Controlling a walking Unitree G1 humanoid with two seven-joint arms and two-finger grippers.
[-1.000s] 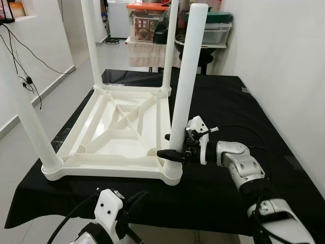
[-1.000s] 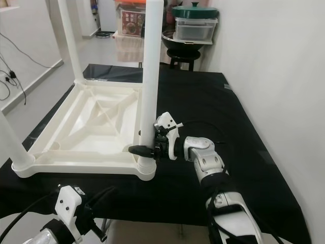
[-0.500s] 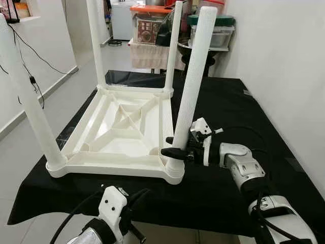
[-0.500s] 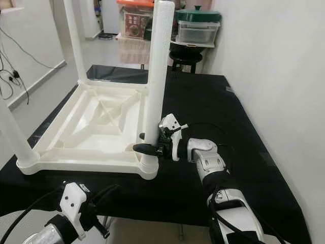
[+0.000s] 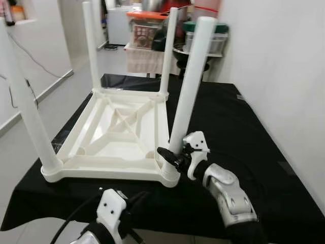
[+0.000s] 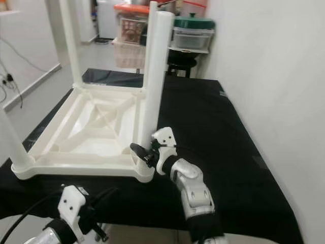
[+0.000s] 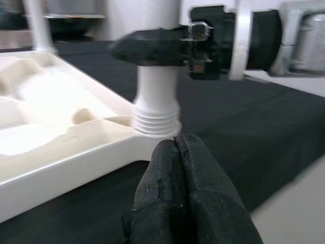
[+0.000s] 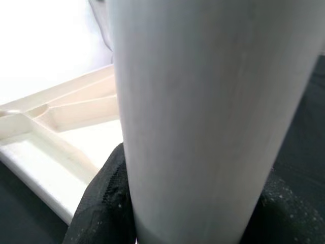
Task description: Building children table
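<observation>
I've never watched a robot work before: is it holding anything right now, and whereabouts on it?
Yes. The right gripper grips the near right table leg low down, just above its threaded base in the upturned tabletop. The left gripper is shut and holds nothing.

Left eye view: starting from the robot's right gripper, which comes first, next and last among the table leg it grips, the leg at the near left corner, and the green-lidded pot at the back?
From the right gripper:
1. Gripped leg, near right corner, between its fingers.
2. Near-left leg, across the upturned tabletop.
3. Green-lidded pot, far back on the shelf.
</observation>
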